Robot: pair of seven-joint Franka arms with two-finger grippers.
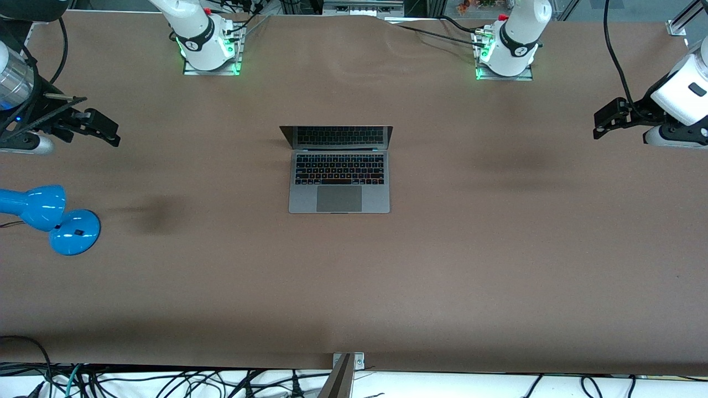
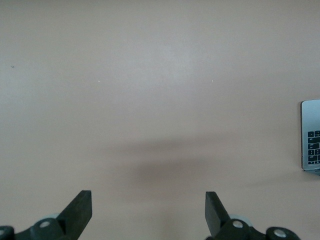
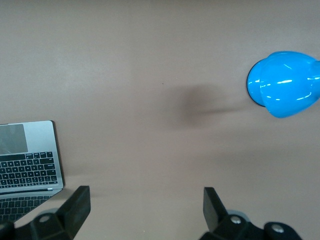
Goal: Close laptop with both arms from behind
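Mostly bare brown table [image 1: 498, 265], open laptop [image 1: 339, 182]

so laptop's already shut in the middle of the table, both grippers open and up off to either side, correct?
Not quite: the laptop is open, its screen upright and keyboard exposed in the front view. The rest holds: left gripper and right gripper are open, each raised over bare table at its own end.

I've got the laptop [image 1: 339, 177] sitting open in the middle of the table, a slim grey metal machine with black keys and a large trackpad on the side nearer the front camera. Its dark screen stands up at the edge toward the robots' bases, mirroring the keyboard. My wrist views each catch just a part of it [image 2: 312, 136] [image 3: 29, 160], flat on the brown tabletop.
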